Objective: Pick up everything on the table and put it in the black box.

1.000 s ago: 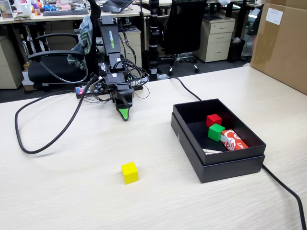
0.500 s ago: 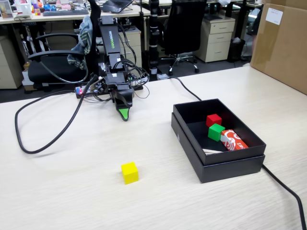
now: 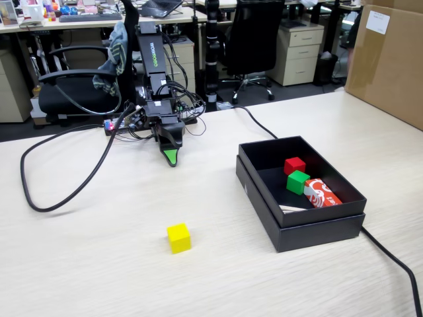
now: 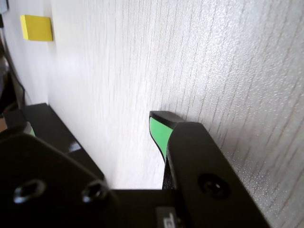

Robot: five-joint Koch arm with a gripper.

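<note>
- The bench (image 3: 99, 264), a wide light beige wood-grain top, filled most of the fixed view and nearly all of the wrist view.
- A large brown carton (image 3: 390, 59) stood on the bench at 2 o'clock in the fixed view, well apart from everything else.
- The black box (image 3: 317, 228), shallow and nested in its lid, sat at 3 o'clock in the fixed view; inside it lay 1 red cube (image 3: 295, 165), 1 green cube (image 3: 298, 181) just beside it, and 1 red-and-white packet (image 3: 322, 193) against the green cube.
- The arm (image 3: 153, 79) rose at 11 o'clock in the fixed view, folded low, with black cables (image 3: 59, 191) looping across the bench at 9 o'clock.
- The gripper (image 3: 171, 157) pointed down with its green tip at or just above the bench; it grasped nothing, but whether its jaws were parted or closed I cannot tell, since only 1 green-faced jaw showed clearly in either view.
- The yellow cube (image 3: 178, 238) rested alone on the bench at 6 o'clock in the fixed view, well apart from the gripper and outside the black box; the wrist view showed it at 10 o'clock.
</note>
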